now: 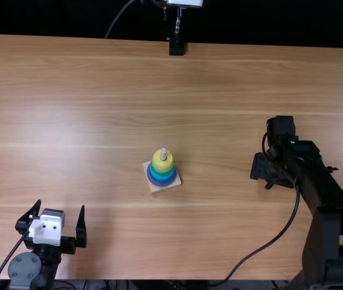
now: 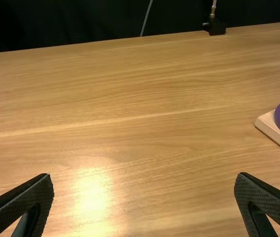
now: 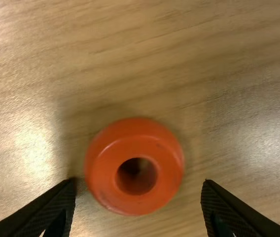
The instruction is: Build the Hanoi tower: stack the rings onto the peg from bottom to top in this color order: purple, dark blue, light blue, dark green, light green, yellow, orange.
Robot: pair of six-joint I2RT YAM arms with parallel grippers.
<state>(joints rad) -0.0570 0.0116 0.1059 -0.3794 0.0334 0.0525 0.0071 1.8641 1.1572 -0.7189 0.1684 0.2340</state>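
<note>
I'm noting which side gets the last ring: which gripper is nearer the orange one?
Right: the right gripper is open close above the orange ring; the left gripper is farther off, past the tower.

No readable text, label, number or sign can be made out in any of the 3 views.
</note>
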